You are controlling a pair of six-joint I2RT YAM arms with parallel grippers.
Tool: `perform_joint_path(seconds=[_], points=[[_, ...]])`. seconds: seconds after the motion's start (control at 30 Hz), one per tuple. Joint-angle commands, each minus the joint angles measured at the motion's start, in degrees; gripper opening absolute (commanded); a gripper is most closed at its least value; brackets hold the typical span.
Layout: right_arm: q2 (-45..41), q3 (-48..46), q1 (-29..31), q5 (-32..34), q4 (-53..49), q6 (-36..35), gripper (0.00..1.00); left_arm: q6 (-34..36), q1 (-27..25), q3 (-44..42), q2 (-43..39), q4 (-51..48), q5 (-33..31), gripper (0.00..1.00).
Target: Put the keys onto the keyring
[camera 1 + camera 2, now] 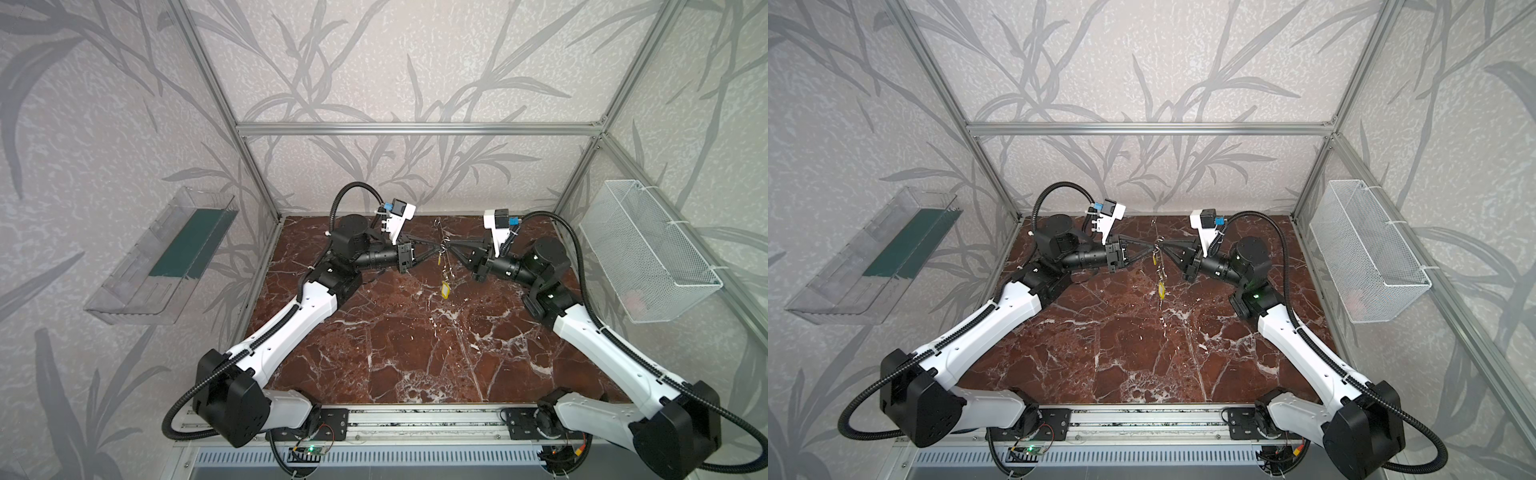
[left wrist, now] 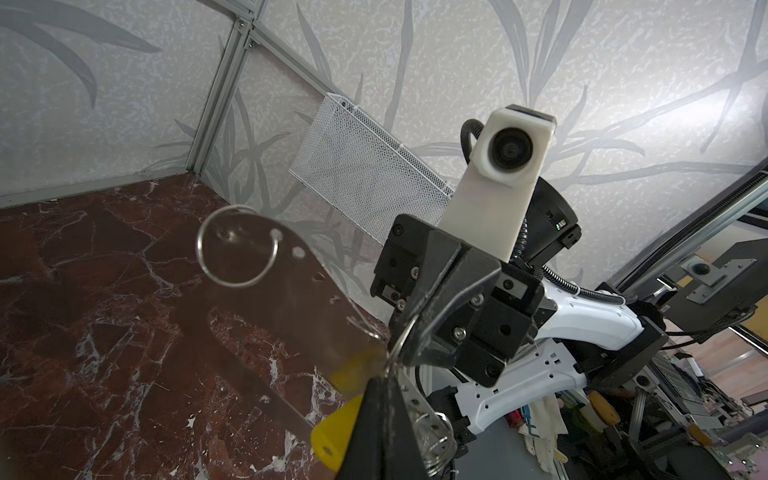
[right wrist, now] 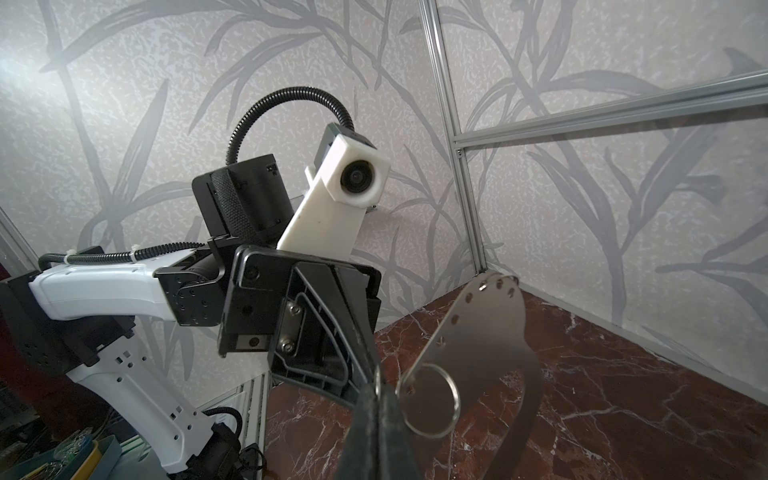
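Observation:
Both grippers meet in mid-air above the back half of the table. The keyring [image 3: 478, 340], a silvery plate with holes along one edge and a wire ring [image 3: 428, 401], hangs edge-on between them in both top views [image 1: 444, 270] [image 1: 1159, 270]. My right gripper [image 3: 378, 388] [image 1: 451, 248] is shut on a thin ring at the plate's edge. My left gripper [image 2: 384, 376] [image 1: 437, 248] is shut where a blurred yellow key [image 2: 357, 370] [image 1: 439, 258] meets that edge. A second yellow key [image 2: 332, 432] [image 1: 446, 289] dangles at the plate's lower end.
The red marble table [image 1: 415, 353] lies below the hanging plate. A white wire basket [image 1: 648, 253] is fixed to the right wall and a clear plastic tray [image 1: 166, 257] to the left wall. Aluminium frame posts stand at the back corners.

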Motion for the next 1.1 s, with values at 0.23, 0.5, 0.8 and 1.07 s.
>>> perform_joint_path(seconds=[0.23,0.5,0.8,1.07], points=[[-0.16,2.63,0.23,-0.54,3.83,0.45,0.0,-0.42,-1.51,2.75,3.81,-3.06,6.96,0.0],[-0.43,2.3,0.17,-0.06,2.93,-0.3,0.0,1.85,-1.36,3.2,2.97,-5.37,4.56,0.08],[-0.43,1.98,0.23,0.2,3.21,-0.15,0.0,6.13,0.04,1.79,-1.82,-6.4,-3.68,0.25],[-0.59,1.91,0.23,0.16,3.43,0.18,0.0,5.47,0.21,1.53,-2.56,-3.56,-5.21,0.25]])
